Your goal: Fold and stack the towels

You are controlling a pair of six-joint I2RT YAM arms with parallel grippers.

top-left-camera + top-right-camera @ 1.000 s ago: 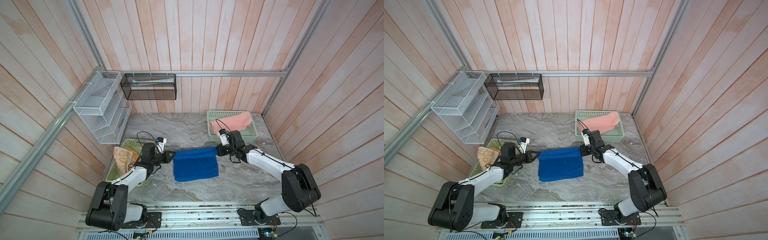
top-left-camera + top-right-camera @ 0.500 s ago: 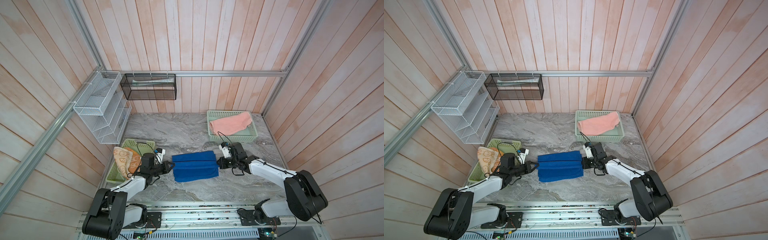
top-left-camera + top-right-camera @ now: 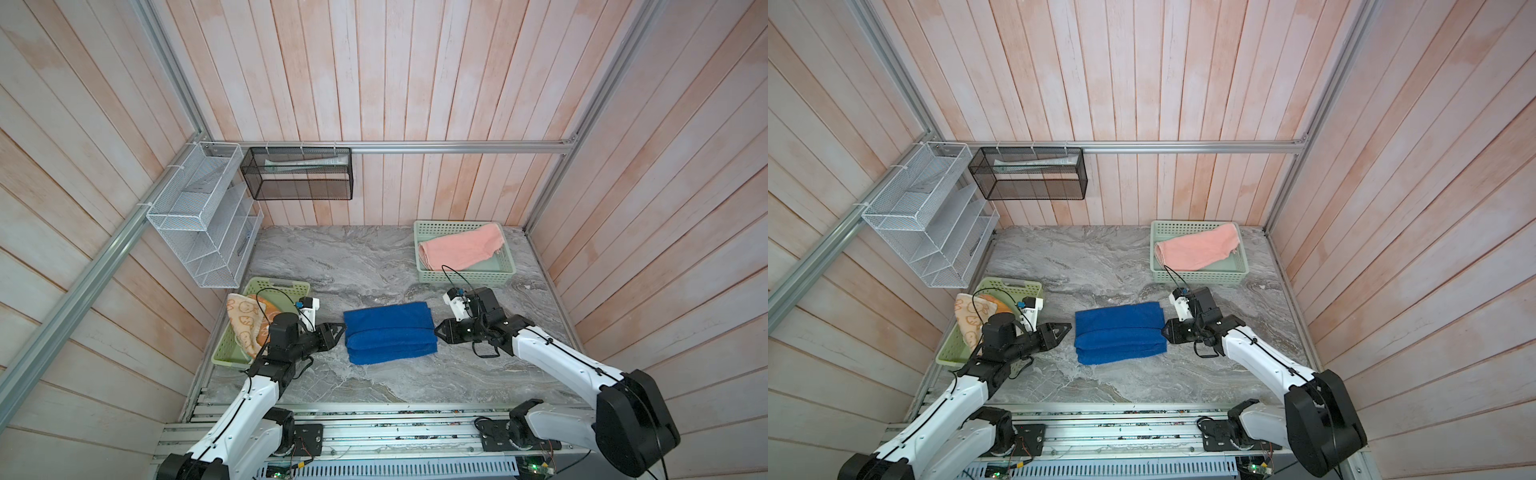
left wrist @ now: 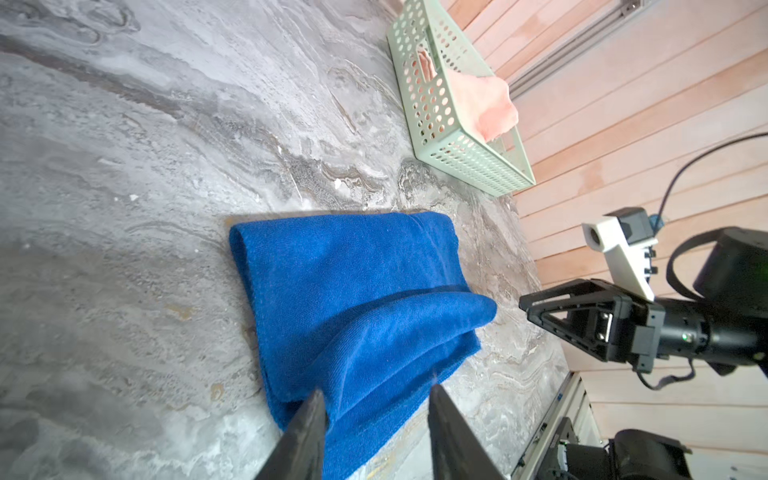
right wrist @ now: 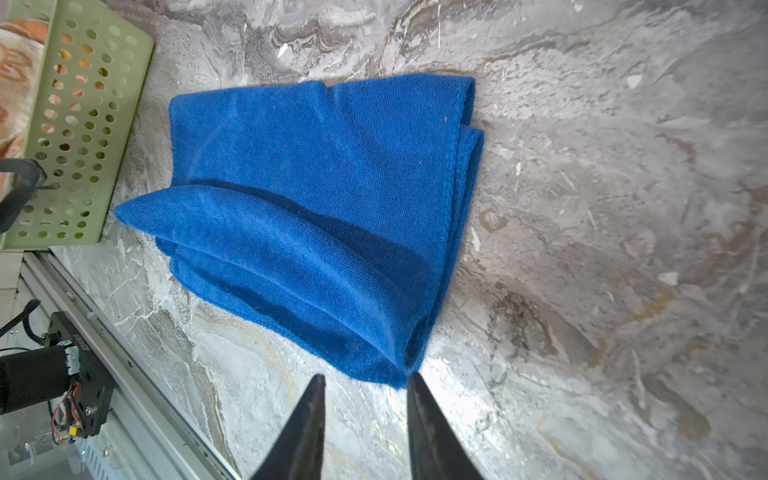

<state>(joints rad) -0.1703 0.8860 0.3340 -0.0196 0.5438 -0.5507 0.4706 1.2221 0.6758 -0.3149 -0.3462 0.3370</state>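
Two grippers flank the blue towel, the spotter notes. Left of it, an orange bunny towel lies in the left basket, spilling over the rim. Next, the left gripper: tips a little short of the towel's left short end, fingers parted, nothing clamped.

And right of the towel? the recorder asks.

Right gripper, tips just short of the right short end, fingers likewise parted and empty. Beyond it and further back, a pink towel in the right basket.

Which way does the blue one lie?

Folded, on the table, long axis running gripper to gripper. Either arm would meet an end by a straight advance. The right looks slightly nearer, though in the left wrist view the towel's end sits between the fingertips, while in the right wrist view the corner lies just ahead of them.

What does one view add?

The top views give the layout but not the finger gaps. Both wrist views show those gaps, plus a puffed ridge along the top layer, not pressed flat. It probably wants smoothing or a fresh pinch before stacking.
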